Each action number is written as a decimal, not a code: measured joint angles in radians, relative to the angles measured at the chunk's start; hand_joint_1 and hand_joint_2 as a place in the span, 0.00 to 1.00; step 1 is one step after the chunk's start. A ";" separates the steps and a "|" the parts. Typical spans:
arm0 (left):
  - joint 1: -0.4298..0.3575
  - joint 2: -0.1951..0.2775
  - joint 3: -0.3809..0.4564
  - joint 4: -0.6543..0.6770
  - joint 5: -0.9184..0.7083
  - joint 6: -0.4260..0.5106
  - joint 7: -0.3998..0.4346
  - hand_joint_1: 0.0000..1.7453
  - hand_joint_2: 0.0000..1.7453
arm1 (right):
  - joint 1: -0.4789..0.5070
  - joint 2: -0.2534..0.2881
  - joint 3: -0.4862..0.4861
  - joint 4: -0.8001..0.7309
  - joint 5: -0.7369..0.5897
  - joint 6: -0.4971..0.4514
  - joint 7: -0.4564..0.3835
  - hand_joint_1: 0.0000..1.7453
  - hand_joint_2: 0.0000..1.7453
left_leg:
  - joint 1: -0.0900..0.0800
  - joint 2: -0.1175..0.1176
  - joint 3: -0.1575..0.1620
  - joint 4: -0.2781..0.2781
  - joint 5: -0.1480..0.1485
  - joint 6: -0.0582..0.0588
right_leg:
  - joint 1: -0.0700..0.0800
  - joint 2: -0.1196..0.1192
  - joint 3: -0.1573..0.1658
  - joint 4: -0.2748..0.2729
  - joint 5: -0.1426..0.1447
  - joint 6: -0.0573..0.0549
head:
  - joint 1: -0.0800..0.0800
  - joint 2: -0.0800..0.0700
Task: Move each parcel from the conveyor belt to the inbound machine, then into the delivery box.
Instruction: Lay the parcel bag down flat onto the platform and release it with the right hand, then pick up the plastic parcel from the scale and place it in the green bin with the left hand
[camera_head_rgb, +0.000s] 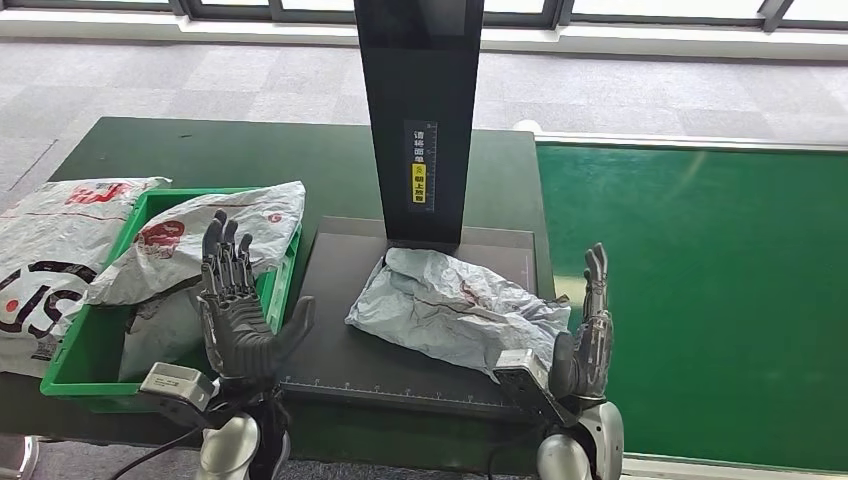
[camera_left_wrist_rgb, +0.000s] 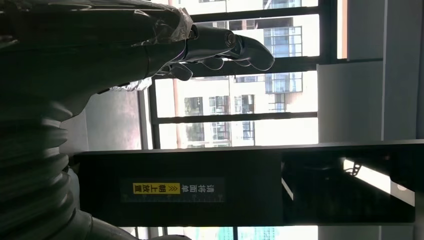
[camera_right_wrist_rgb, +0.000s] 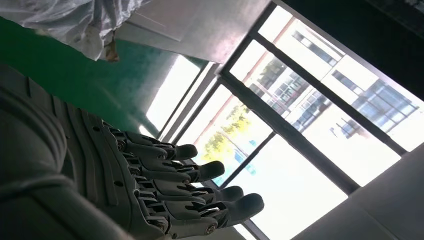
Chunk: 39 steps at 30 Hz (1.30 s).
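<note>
A crumpled grey parcel (camera_head_rgb: 455, 308) lies on the dark platform of the inbound machine (camera_head_rgb: 340, 340), below its black column (camera_head_rgb: 418, 120). My left hand (camera_head_rgb: 237, 305) stands upright with fingers apart and holds nothing, at the platform's left edge beside the green delivery box (camera_head_rgb: 82, 355). My right hand (camera_head_rgb: 590, 330) is raised with straight fingers and empty, just right of the parcel by the green conveyor belt (camera_head_rgb: 700, 290). The box holds grey parcels (camera_head_rgb: 190, 245). In the wrist views the left hand (camera_left_wrist_rgb: 220, 47) and right hand (camera_right_wrist_rgb: 170, 185) show extended fingers against windows.
A large white parcel with red and black print (camera_head_rgb: 50, 260) lies on the dark table left of the box. The machine's column carries a yellow label (camera_head_rgb: 420, 183). The conveyor belt surface stretches to the right. Grey floor lies beyond the table.
</note>
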 joint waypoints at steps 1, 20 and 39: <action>-0.002 0.000 -0.004 0.006 -0.013 0.010 0.001 0.00 1.00 | 0.006 0.009 -0.006 -0.018 -0.028 -0.002 -0.044 0.00 0.00 | 0.000 0.000 0.000 0.000 0.000 0.000 | 0.000 0.000 0.000 0.000 0.000 0.000 | 0.000 0.000; -0.435 -0.069 -0.193 0.778 -0.219 -0.030 0.023 0.00 1.00 | -0.002 0.036 -0.008 -0.276 -0.204 -0.001 -0.133 0.00 1.00 | -0.001 -0.002 -0.002 0.001 0.000 0.001 | -0.001 -0.001 0.003 0.000 0.001 0.001 | 0.000 0.000; -0.535 -0.070 -0.292 1.062 -0.420 0.129 0.255 0.00 1.00 | -0.021 0.036 -0.004 -0.275 -0.213 -0.001 -0.133 0.00 1.00 | -0.001 -0.002 -0.008 0.001 0.000 0.001 | -0.001 -0.002 0.002 0.000 0.001 0.001 | 0.000 0.000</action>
